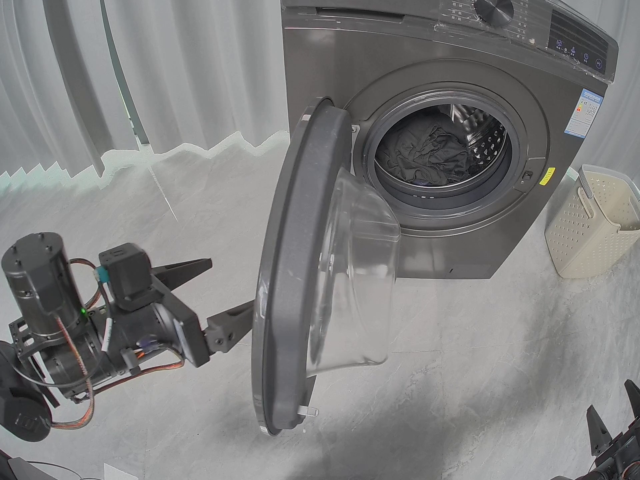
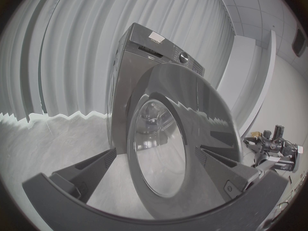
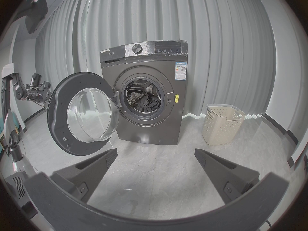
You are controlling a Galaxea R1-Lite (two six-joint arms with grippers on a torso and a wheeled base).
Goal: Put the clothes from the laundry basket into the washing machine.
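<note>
Door (image 1: pixel 287 268) hangs open before our spread left gripper (image 1: pixel 232 283).
Our right gripper (image 3: pixel 155 151), also spread, faces clothes (image 3: pixel 146 102), basket (image 3: pixel 223 125).

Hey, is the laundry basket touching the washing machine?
Apart. The right wrist view shows a strip of bare floor and curtain between the laundry basket and the washing machine.

Grey floor (image 1: pixel 467 375), washing machine (image 1: pixel 320 61) standing on it, laundry basket (image 1: pixel 590 235) just beside
</note>
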